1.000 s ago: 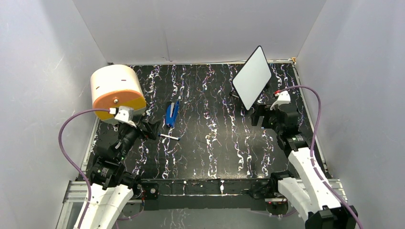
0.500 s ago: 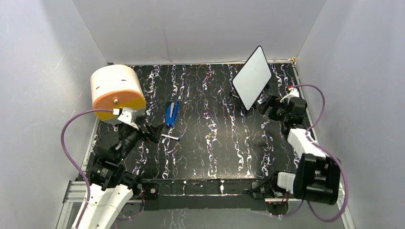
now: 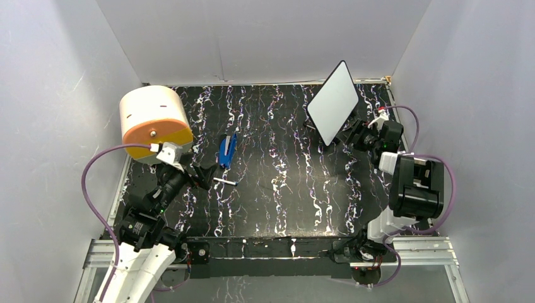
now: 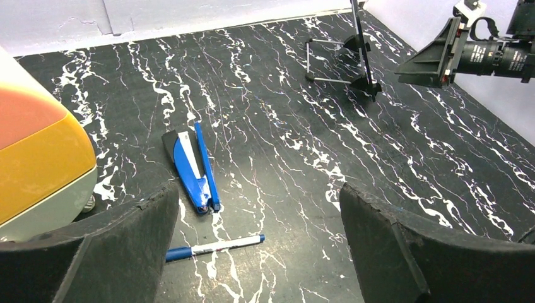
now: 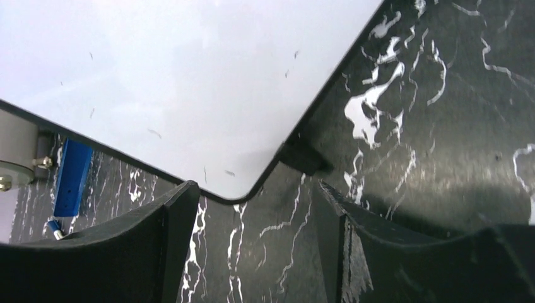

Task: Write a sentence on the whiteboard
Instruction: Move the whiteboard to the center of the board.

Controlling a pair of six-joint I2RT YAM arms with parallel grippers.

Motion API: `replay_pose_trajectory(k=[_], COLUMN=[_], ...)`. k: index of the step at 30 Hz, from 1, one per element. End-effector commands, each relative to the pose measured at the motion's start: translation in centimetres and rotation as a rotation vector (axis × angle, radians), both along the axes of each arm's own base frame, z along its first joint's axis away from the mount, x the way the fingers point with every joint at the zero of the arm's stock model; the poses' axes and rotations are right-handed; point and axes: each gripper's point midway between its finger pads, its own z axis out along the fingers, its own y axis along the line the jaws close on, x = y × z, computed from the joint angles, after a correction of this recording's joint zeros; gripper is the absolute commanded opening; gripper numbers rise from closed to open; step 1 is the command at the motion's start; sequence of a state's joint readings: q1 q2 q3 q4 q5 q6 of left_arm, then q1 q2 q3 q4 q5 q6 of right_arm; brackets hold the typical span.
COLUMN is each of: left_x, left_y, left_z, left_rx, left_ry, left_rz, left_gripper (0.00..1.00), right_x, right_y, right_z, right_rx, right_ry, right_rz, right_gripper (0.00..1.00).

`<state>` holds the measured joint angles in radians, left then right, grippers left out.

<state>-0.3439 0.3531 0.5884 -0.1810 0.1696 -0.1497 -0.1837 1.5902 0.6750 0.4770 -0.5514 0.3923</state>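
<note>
The whiteboard stands tilted on its stand at the back right, and its white face is blank. No blue sentence shows on it. In the right wrist view its lower corner fills the upper part. My right gripper is open and empty, close to that corner, with its jaws apart just below the board's edge. A blue-and-white marker lies on the table. My left gripper is open and empty, just left of and above the marker. The board shows edge-on in the left wrist view.
A folded blue tool lies behind the marker and also shows in the left wrist view. A large cream and orange cylinder stands at the back left. The board's black foot rests on the black marbled table. Grey walls enclose three sides.
My right arm has folded back and its gripper has moved down and further back to the whiteboard's lower corner. My left gripper has shifted a little right towards the marker.
</note>
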Motion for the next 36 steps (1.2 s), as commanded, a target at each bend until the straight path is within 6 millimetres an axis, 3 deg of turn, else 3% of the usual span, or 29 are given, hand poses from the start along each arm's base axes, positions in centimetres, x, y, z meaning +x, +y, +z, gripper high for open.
replay_pose_trajectory(k=[1, 8, 15, 27, 36], left_x=[0.0, 0.3, 0.4, 0.3, 0.2], left_y=[-0.3, -0.5, -0.7, -0.8, -0.9], left_z=[1.5, 1.2, 1.1, 1.2, 1.1], left_rx=[0.000, 0.009, 0.013, 0.013, 0.014], left_ry=[-0.036, -0.021, -0.017, -0.019, -0.021], left_rz=[-0.018, -0.024, -0.035, -0.046, -0.050], left_gripper=[0.95, 0.95, 0.95, 0.95, 0.95], right_x=[2.9, 4.1, 3.3, 1.0, 2.3], right_y=[0.3, 0.7, 2.5, 8.4, 4.1], right_z=[2.7, 0.9, -0.6, -2.4, -1.3], right_rx=[0.019, 0.062, 0.142, 0.065, -0.180], right_ry=[-0.131, -0.104, -0.071, -0.021, -0.060], right_rz=[0.075, 0.112, 0.211, 0.387, 0.199], right_gripper=[0.72, 0.67, 0.63, 0.60, 0.63])
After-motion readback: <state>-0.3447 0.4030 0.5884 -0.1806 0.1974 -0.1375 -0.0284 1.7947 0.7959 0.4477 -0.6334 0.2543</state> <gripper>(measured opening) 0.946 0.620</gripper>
